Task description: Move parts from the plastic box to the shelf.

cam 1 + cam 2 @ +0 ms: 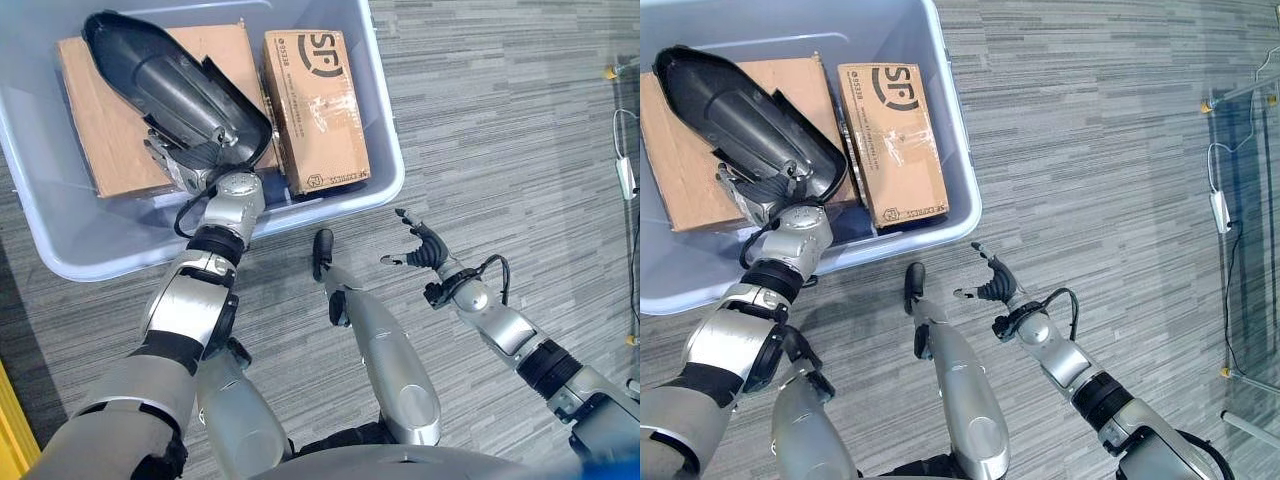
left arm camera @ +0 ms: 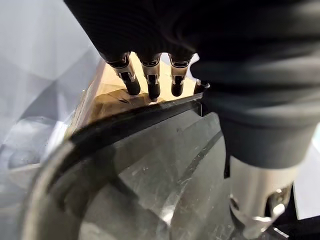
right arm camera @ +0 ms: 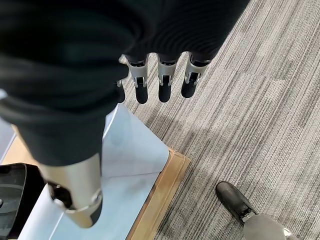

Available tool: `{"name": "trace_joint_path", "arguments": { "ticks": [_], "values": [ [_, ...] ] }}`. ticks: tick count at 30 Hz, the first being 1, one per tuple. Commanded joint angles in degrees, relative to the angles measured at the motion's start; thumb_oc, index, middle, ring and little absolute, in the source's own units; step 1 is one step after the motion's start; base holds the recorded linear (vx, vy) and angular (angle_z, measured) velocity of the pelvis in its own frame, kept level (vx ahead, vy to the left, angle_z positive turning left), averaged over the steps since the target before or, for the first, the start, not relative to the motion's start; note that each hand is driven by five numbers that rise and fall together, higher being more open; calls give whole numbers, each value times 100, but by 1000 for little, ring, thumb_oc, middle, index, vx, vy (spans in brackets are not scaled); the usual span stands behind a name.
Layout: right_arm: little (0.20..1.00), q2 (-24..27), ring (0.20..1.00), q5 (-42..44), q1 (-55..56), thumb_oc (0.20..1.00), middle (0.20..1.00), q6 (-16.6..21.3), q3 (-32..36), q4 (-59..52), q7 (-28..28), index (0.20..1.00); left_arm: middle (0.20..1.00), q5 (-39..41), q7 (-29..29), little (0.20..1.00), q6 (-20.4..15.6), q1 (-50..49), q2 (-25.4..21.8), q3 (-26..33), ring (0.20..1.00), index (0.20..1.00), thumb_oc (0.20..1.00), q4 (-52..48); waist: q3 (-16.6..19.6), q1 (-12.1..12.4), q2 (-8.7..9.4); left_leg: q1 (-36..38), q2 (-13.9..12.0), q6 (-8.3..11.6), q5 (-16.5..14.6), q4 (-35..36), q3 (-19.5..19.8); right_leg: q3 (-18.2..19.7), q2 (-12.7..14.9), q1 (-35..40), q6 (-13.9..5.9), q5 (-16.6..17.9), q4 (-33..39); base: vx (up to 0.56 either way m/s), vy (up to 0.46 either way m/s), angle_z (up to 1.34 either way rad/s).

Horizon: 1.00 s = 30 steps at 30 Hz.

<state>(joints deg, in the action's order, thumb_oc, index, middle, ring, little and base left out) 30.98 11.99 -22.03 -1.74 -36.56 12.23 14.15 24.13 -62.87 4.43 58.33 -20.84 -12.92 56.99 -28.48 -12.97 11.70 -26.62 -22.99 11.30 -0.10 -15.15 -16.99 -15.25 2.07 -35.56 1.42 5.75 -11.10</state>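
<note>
The task looks to be at its start: the dark part (image 1: 170, 85) is not yet out of the box (image 1: 385, 150), and no shelf can be made out, so the lift, the carry and the placing all seem left to do.

Nearest, the right hand (image 1: 425, 250) hangs over the grey carpet (image 1: 500, 130), just outside the box's near corner. Its fingers (image 3: 162, 82) are straight and loosely spread, the thumb apart, and it holds nothing; in its wrist view the box's rim and the edge of a carton show past the fingers.

Further in, the left hand (image 1: 190, 165) has reached over the near wall of the box to the near end of the part. The left wrist view shows its fingers (image 2: 150, 82) hooked over the part's black rim, with the thumb (image 2: 255, 192) down against the other side, so the hand is astride that edge. Whether it has closed on the edge at all, let alone firmly enough to lift, cannot be told.

The part is long, dark and shell-like, lying slantwise across the large carton (image 1: 100, 110) with its far end toward the box's far left corner. A smaller carton (image 1: 315, 110) lies beside it, to the right, touching nothing of either hand. Both cartons would likely follow the part, if they count as parts too
</note>
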Motion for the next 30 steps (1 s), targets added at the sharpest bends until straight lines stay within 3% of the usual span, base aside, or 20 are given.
{"name": "trace_joint_path", "arguments": {
  "ticks": [1, 7, 10, 13, 18, 20, 30],
  "values": [
    [1000, 20, 1000, -164, -9, 1000, 1000, 85, 313, -418, 25, 1000, 1000, -29, 263, 1000, 166, 233, -217, -121, 1000, 1000, 1000, -115, -131, 36, 640, -891, -60, 61, 46, -826, 172, 98, 87, 185, -514, -586, -467, 12, -31, 1],
    [1000, 12, 1000, -282, -102, 1000, 1000, 93, 244, -377, -85, 1000, 1000, 973, 283, 1000, 51, 196, -162, 62, 1000, 1000, 1000, 154, -131, 19, 603, -1002, -60, 72, 36, -905, 177, 98, 110, 64, -514, -593, -519, 0, 0, 0],
    [1000, 12, 1000, -345, -154, 1000, 1000, 107, 235, -391, -154, 1000, 1000, 909, 400, 1000, 100, 202, -160, 75, 1000, 1000, 1000, 207, -131, 21, 605, -1091, -64, 81, 38, -934, 200, 77, 141, -14, -523, -576, -535, 17, -59, -3],
    [1000, 83, 1000, -307, -224, 1000, 1000, 4, 210, -513, -177, 1000, 1000, 754, 175, 1000, 504, 270, -247, 29, 1000, 1000, 1000, 283, -131, 25, 621, -1210, -46, 86, 37, -978, 238, 65, 168, -129, -540, -550, -568, 27, -82, -1],
    [1000, 141, 1000, -223, -269, 1000, 1000, -16, 192, -534, -146, 1000, 1000, 548, 136, 1000, 662, 324, -335, 18, 1000, 1000, 1000, 471, -131, -3, 613, -1322, -29, 85, 33, -1048, 264, 69, 181, -269, -534, -546, -640, 28, -69, -2],
    [1000, 142, 1000, -170, -302, 1000, 1000, -24, 182, -524, -113, 1000, 1000, 391, 225, 1000, 877, 385, -385, -37, 1000, 1000, 1000, 540, -131, -3, 611, -1391, -29, 78, 27, -1090, 290, 60, 199, -344, -528, -548, -685, 21, -69, -2],
    [1000, 148, 1000, -160, -304, 1000, 1000, -14, 146, -496, -71, 1000, 1000, 522, 303, 1000, 1031, 471, -451, -38, 1000, 1000, 1000, 725, -131, -27, 578, -1611, -42, 72, 23, -1199, 344, 55, 240, -580, -510, -567, -802, 12, -40, 0]
  ]
}}
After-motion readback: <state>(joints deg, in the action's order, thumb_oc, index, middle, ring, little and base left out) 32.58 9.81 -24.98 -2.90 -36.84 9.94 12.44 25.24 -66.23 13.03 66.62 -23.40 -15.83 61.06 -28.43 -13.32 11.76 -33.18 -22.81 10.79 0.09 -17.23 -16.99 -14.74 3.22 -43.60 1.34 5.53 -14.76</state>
